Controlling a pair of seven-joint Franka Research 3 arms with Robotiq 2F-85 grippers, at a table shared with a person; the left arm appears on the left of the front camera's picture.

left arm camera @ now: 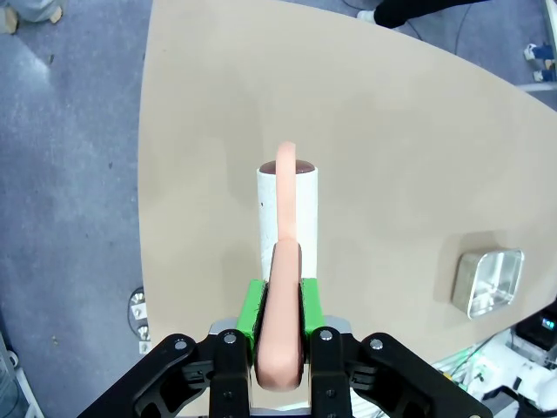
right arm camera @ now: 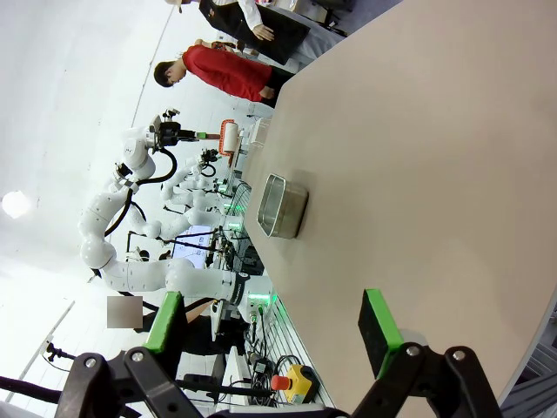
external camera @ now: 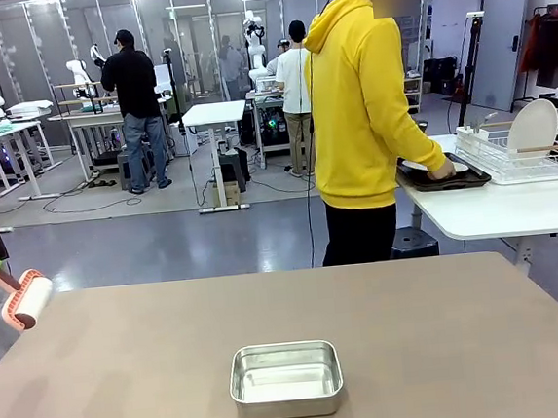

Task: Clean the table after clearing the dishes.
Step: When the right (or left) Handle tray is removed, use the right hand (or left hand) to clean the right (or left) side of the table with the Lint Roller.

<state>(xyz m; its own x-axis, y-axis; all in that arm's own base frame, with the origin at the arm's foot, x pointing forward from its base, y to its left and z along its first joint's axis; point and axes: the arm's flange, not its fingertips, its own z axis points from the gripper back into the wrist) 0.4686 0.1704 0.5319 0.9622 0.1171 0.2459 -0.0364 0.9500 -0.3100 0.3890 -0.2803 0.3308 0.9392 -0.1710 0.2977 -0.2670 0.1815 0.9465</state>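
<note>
My left gripper is shut on the pink handle of a white cleaning roller. It holds the roller over the left edge of the grey-brown table. In the front view the roller hangs at the table's far left corner. My right gripper stands open with nothing between its green pads, above the table. The dishes, a white plate on a dark tray, lie on a white side table at the back right. A person in a yellow hoodie has a hand on them.
A small rectangular steel pan sits on the table near its front middle, also visible as the pan and the pan. A white dish rack with a plate stands on the side table. The person stands right of centre in the front view.
</note>
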